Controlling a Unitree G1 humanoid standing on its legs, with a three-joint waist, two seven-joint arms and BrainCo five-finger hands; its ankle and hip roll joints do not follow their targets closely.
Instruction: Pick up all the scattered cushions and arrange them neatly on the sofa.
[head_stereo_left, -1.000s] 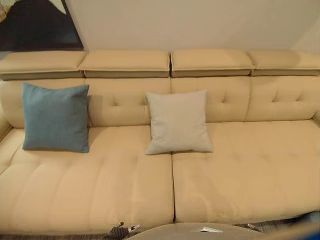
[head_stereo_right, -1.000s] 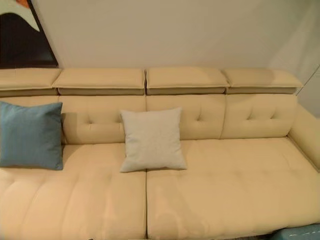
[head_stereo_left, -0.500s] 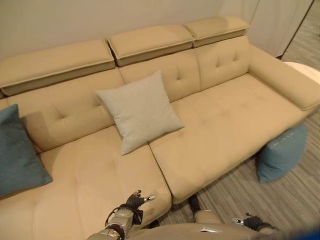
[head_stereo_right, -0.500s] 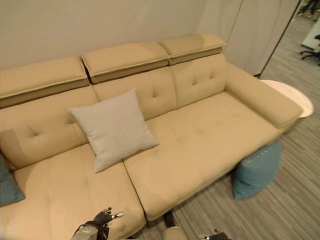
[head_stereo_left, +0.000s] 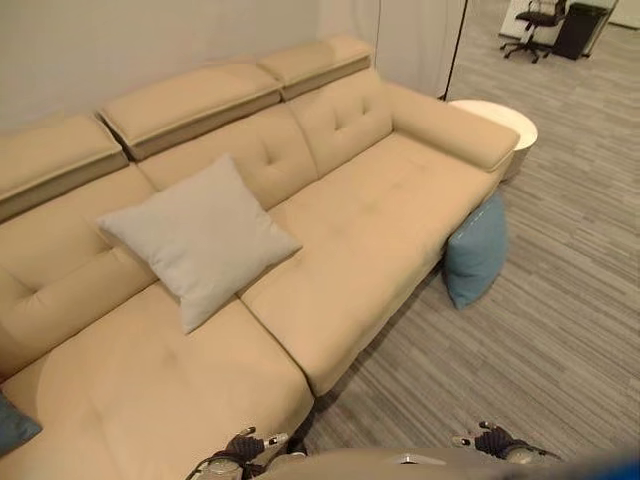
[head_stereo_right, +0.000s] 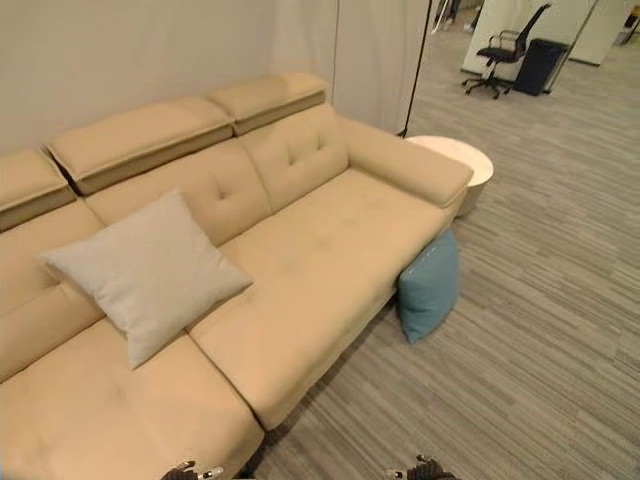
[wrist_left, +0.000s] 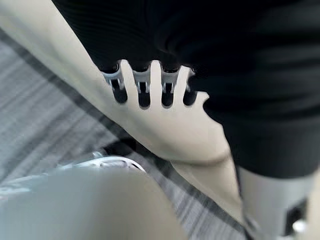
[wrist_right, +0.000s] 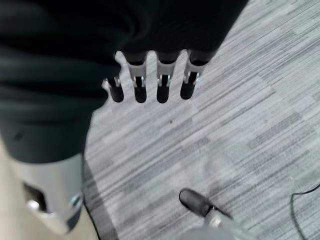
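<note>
Both hands hang low and empty at the robot's sides. The left hand (wrist_left: 150, 85) has its fingers straight and loosely spread over the sofa's front edge, holding nothing. The right hand (wrist_right: 150, 82) is the same, fingers relaxed and apart above the striped grey carpet (head_stereo_left: 560, 300).

The likely trouble lies in the reach. The blue cushion on the floor (head_stereo_left: 476, 252) stands on edge, leaning against the sofa (head_stereo_left: 380, 220) just below its armrest (head_stereo_left: 455, 130) and near the round white side table (head_stereo_left: 500, 120). It is well apart from both hands, so the robot probably has to walk and bend to get it. A grab from too far away could tip it flat or push it further into the gap beside the table. An open-handed scoop may also slide off soft fabric, so the fingers would need to close well round a corner or edge.

The floor cushion looks square, plump and teal, with a matte woven cover, and should squash easily under a grip. The pale grey cushion (head_stereo_left: 200, 238) already leans against the backrest, turned slightly askew. A corner of another blue cushion (head_stereo_left: 14, 425) shows on the seat at the far left.
</note>
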